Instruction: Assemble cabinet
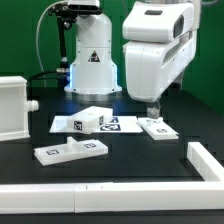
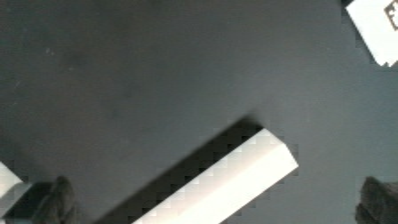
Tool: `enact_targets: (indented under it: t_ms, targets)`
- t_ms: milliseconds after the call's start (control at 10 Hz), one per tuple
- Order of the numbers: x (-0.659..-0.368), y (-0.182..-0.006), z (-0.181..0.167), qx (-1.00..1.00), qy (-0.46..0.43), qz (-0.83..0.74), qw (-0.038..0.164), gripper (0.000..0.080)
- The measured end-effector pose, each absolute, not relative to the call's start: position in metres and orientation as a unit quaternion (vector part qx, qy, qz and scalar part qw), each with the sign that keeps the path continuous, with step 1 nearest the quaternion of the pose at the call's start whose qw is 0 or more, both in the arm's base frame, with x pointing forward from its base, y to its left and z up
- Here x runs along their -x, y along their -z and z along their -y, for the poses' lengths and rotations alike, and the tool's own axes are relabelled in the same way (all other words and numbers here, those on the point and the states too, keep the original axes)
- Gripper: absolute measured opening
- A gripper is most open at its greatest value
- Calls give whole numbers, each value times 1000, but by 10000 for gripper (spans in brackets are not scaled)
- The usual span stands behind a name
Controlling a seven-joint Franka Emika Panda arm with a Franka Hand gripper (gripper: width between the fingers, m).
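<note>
The white cabinet box body stands at the exterior view's left. A flat white tagged panel lies in front of the middle. A small white tagged piece sits by the marker board. Another tagged white panel lies at the right of the middle. My gripper hangs well above the table, near the right rail's end. In the wrist view the gripper is open, its dark fingers wide apart. The plain white rail's end lies slantwise between them, untouched.
A long plain white rail runs along the table's front and turns up the exterior view's right side. The robot base stands behind the middle. A white piece shows at the wrist view's edge.
</note>
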State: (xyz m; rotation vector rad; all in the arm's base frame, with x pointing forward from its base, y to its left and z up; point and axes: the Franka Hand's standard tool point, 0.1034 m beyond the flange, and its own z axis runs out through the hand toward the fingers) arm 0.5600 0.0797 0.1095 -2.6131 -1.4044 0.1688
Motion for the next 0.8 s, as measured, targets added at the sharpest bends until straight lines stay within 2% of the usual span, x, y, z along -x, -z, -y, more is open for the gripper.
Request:
enact_targets:
  t_ms: [100, 400, 500, 600, 800]
  targets:
    - [-563, -110, -80, 875, -56, 471, 92, 796]
    - [-562, -109, -79, 875, -57, 473, 92, 796]
    - [-564, -108, -75, 875, -48, 474, 85, 796]
    - [-562, -103, -58, 881, -31, 466, 69, 796]
    - [-551, -87, -8, 881, -15, 470, 48, 796]
